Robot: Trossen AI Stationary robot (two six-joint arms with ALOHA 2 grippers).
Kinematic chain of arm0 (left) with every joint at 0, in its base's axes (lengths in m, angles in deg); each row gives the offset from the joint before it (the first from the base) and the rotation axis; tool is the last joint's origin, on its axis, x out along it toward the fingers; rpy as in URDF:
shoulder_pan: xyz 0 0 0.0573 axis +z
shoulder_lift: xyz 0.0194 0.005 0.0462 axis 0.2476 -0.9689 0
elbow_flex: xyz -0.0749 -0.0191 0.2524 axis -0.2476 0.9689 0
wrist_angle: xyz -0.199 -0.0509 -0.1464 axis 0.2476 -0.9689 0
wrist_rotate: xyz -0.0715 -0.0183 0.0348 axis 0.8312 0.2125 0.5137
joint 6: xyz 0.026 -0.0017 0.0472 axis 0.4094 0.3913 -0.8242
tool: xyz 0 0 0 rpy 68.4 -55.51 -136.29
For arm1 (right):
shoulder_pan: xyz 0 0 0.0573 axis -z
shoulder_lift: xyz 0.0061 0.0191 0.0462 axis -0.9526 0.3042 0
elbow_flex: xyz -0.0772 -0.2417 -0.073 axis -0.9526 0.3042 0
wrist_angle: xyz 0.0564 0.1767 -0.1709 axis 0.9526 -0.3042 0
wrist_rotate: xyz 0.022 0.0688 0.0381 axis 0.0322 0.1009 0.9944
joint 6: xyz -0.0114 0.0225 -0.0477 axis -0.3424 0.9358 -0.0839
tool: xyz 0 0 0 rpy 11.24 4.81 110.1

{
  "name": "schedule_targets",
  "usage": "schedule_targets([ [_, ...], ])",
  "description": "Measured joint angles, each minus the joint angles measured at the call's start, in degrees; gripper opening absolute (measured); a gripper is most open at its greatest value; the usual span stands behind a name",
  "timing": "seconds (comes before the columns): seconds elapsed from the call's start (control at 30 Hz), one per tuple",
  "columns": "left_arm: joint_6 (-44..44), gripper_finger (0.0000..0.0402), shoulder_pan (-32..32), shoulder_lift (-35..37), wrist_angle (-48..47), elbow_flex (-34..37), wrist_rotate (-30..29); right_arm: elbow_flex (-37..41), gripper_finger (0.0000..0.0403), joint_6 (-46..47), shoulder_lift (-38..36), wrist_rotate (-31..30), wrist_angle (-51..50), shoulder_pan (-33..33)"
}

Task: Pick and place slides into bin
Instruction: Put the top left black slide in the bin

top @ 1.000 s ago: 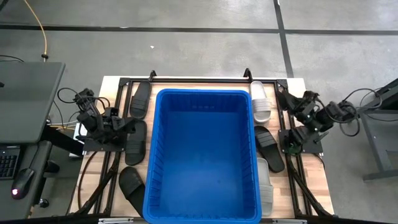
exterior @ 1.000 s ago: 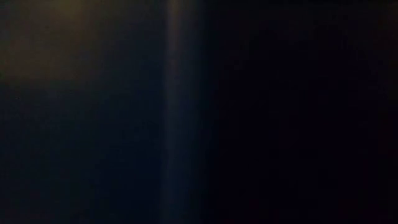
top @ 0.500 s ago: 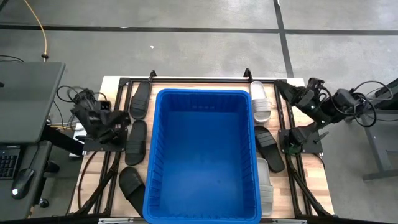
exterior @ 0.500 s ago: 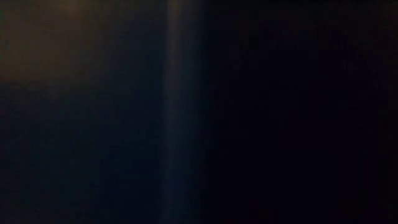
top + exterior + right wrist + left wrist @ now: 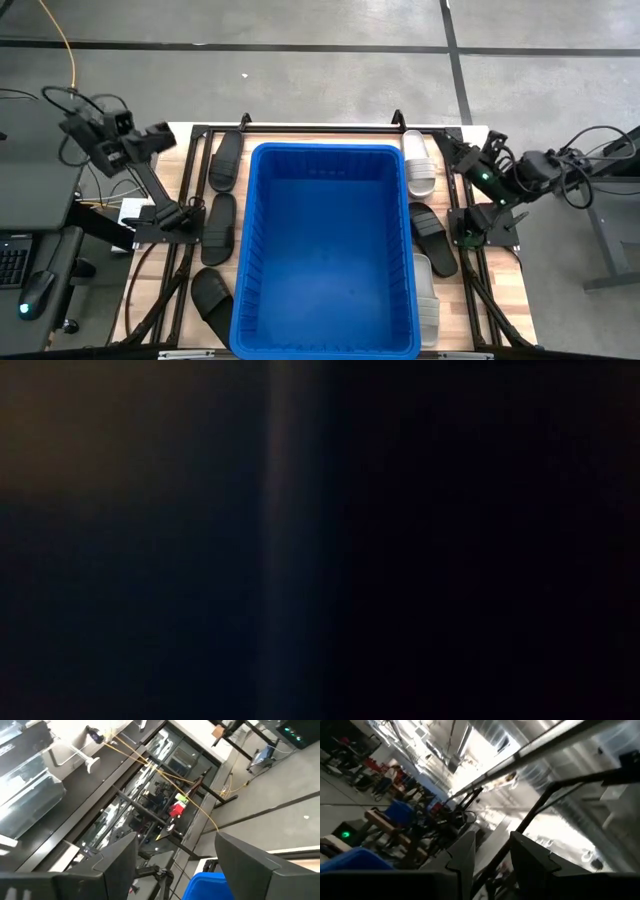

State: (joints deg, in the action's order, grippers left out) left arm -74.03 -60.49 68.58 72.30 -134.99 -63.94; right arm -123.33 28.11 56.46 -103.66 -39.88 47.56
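Observation:
The blue bin [image 5: 328, 250] stands in the middle of the table. Three black slides [image 5: 226, 160] [image 5: 218, 228] [image 5: 211, 295] lie flat on the table left of it. Right of it lie a white slide [image 5: 417, 163], a black slide [image 5: 433, 238] and another white slide [image 5: 425, 295]. My left gripper [image 5: 166, 134] is raised over the table's far left corner, open and empty [image 5: 492, 855]. My right gripper [image 5: 457, 150] is raised over the table's far right side beside the white slide, open and empty [image 5: 175, 855].
A dark metal frame [image 5: 320, 128] runs along the table's far edge and down both sides. The low view is dark and shows nothing. A monitor and desk [image 5: 40, 160] stand left of the table. The bin's rim shows in both wrist views [image 5: 350, 860] [image 5: 210, 887].
My left arm has lifted from low beside the black slides and swung up toward the table's far left corner, the gripper tipping upward. My right arm has stretched out and moved a little toward the far edge and back. No slide has moved.

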Motion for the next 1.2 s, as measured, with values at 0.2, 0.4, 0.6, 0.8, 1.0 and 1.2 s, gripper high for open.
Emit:
schedule_targets([
  [0.2,2.44,0.0113,0.00,-1.30,-17.57,-8.38,-10.50,0.04,0.0254,1.64,2.70,0.29,0.05,0.00],
  [0.4,2.85,0.0113,0.00,-1.34,-26.87,-9.72,-18.78,0.04,0.0254,2.98,4.88,1.07,0.05,0.00],
  [0.6,-0.59,0.0113,0.00,-1.43,-35.31,-9.74,-24.50,0.07,0.0254,3.88,6.31,-0.55,0.05,0.00],
  [0.8,-0.28,0.0113,0.05,-1.48,-44.49,-9.72,-32.56,0.07,0.0254,4.64,6.56,-0.64,0.05,0.00],
  [1.0,13.88,0.0113,0.00,-1.45,-44.78,-9.72,-35.48,0.07,0.0254,4.65,6.56,-0.64,0.06,0.00],
  [1.2,25.25,0.0113,-0.35,-0.99,-46.74,-11.07,-37.89,0.07,0.0254,6.03,6.56,-2.17,-0.09,0.00],
])
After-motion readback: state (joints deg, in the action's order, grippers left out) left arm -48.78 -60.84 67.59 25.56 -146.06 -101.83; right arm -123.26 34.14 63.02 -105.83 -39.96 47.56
